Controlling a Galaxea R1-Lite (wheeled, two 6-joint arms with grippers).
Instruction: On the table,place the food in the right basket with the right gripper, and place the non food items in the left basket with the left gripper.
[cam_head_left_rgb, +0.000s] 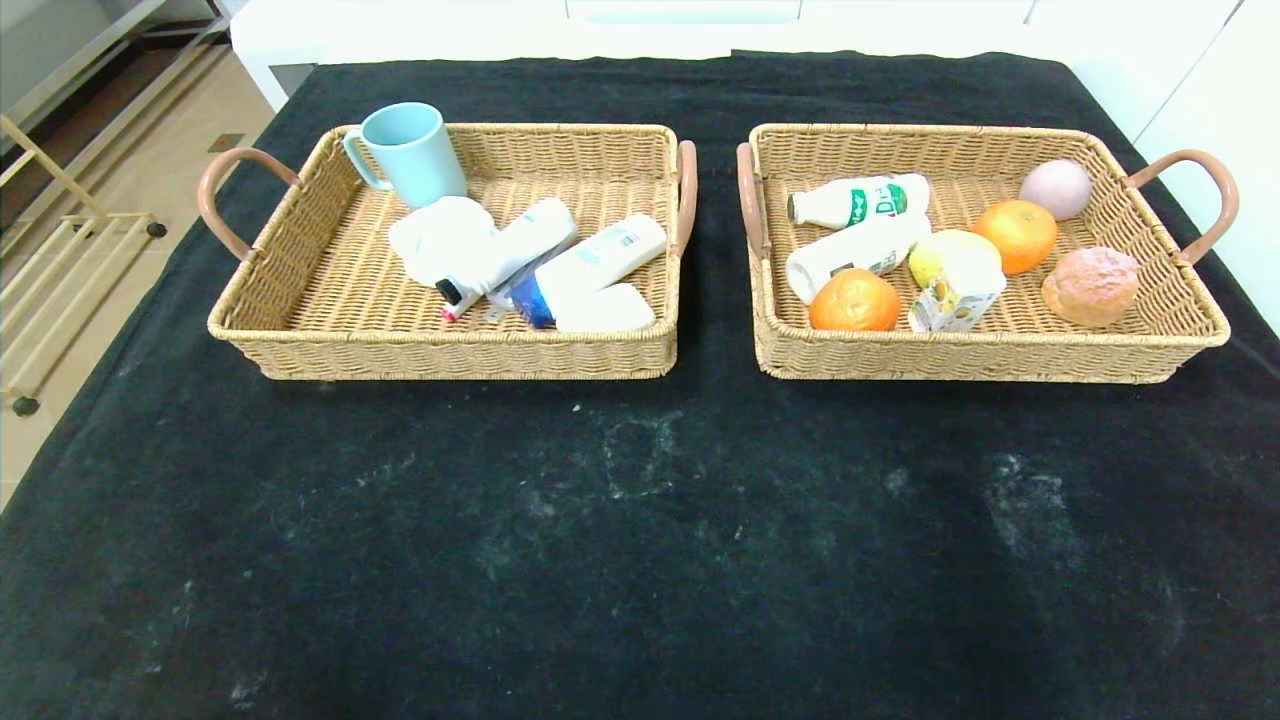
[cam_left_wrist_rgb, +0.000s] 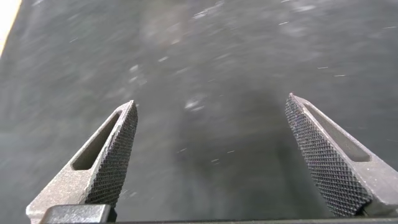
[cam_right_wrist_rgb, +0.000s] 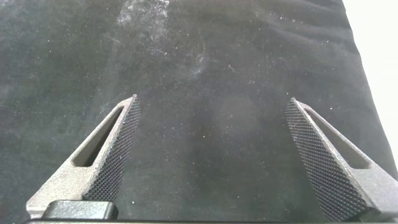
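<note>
On the black-clothed table (cam_head_left_rgb: 640, 520), the left tan wicker basket (cam_head_left_rgb: 300, 290) holds the non-food bottles and the right tan wicker basket (cam_head_left_rgb: 1150, 320) holds the food. The left gripper (cam_left_wrist_rgb: 211, 109) and right gripper (cam_right_wrist_rgb: 211, 106) hover over bare cloth, jaws spread wide, gripping nothing.

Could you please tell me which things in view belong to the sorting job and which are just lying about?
Job: left basket, right basket, tube bottle, brush-tip bottle, milk bottle, oranges, juice carton.
Lying about: black cloth.

Left hand (cam_left_wrist_rgb: 211, 106) and right hand (cam_right_wrist_rgb: 211, 102): grey tapered fingers (cam_left_wrist_rgb: 115, 155), slotted sides, knurled diamond-textured pads.
</note>
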